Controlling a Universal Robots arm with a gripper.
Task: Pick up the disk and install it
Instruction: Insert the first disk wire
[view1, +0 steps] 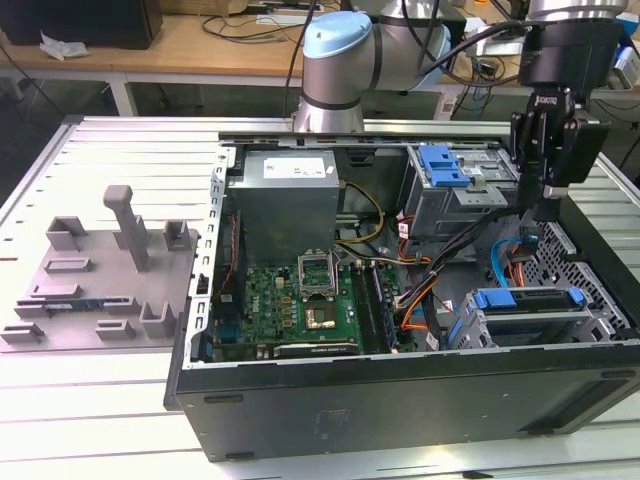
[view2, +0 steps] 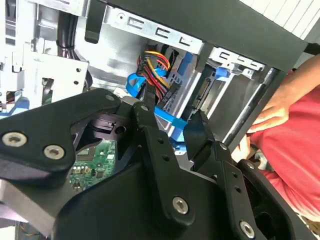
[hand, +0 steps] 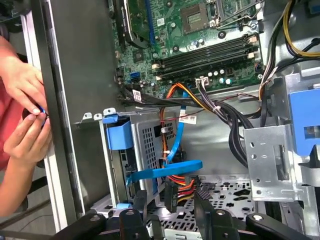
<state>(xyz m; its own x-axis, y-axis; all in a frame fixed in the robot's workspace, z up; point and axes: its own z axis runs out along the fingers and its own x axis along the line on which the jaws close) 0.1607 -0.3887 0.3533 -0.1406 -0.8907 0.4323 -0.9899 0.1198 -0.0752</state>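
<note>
The gripper (view1: 541, 212) is hanging in the open computer case (view1: 400, 410), above its corner bay, with fingers spread apart and holding nothing. The disk (view1: 528, 312) is sitting in that bay. A person's hands (hand: 22, 85) are beyond the case's outer wall.

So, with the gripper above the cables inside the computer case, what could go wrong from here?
1. The open gripper hangs just over the blue flat cable and the coloured wires; going lower, a finger could catch and pull them.
2. A person's hands are beyond the case wall; a sideways move might hit them.
</note>
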